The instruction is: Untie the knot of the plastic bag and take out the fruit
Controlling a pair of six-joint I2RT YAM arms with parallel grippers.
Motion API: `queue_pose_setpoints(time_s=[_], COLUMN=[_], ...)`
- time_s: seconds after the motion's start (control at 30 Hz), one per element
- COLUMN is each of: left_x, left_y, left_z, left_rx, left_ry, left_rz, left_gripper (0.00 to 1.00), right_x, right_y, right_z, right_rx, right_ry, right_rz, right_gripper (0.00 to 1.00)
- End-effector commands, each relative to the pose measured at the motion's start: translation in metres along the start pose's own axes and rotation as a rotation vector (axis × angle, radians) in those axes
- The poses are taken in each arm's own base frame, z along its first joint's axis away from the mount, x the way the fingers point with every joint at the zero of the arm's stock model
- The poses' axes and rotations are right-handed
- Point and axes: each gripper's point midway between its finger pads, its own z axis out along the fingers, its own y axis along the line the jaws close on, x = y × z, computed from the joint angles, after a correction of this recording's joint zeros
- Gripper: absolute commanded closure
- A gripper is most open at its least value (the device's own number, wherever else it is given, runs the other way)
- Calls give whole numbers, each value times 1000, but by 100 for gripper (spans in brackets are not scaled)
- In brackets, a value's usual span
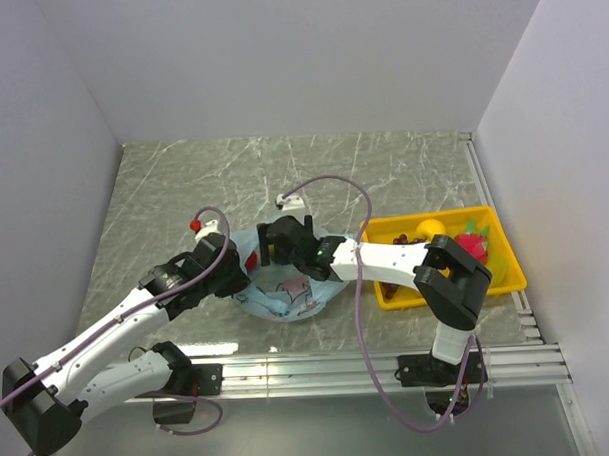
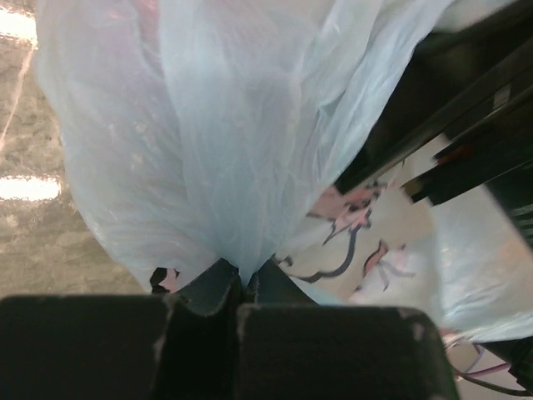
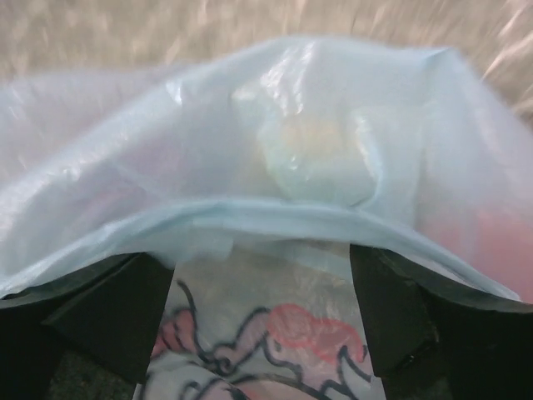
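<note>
The light-blue plastic bag [image 1: 292, 296] with a pink cartoon print lies on the table between my two grippers. My left gripper [image 1: 238, 275] is at its left side and is shut on a bunched fold of the bag [image 2: 241, 167]. My right gripper [image 1: 277, 245] is open over the bag's top, its fingers [image 3: 125, 312] standing on either side of a folded band of the bag [image 3: 275, 217]. A pale yellow fruit [image 3: 312, 154] shows through the plastic, and something red [image 1: 251, 262] shows at the bag's left. I cannot make out the knot.
A yellow tray [image 1: 513, 264] at the right holds a yellow fruit [image 1: 431, 227], a red fruit with green leaves [image 1: 471, 245] and dark pieces [image 1: 392, 287]. Walls close three sides; a metal rail runs along the near edge.
</note>
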Motion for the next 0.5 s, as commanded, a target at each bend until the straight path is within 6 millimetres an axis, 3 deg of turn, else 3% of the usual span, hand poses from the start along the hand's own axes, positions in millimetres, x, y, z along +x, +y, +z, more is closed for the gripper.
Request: queue_pose_setpoints(time_s=[0.0, 0.17, 0.3, 0.47], left_x=[-10, -8, -8, -5], left_y=[-21, -22, -23, -21], left_z=[-7, -4, -3, 2], left_rx=[76, 79, 77, 71], left_ry=[-16, -2, -1, 10], left_rz=[17, 17, 17, 12], left_gripper=[99, 99, 100, 99], right_x=[-48, -49, -48, -30], right_y=[-7, -10, 14, 48], right_z=[-4, 15, 24, 33], right_rx=[102, 102, -18, -209], right_ry=[-154, -128, -117, -69], right_rz=[-13, -39, -78, -126], right_gripper=[8, 4, 4, 4])
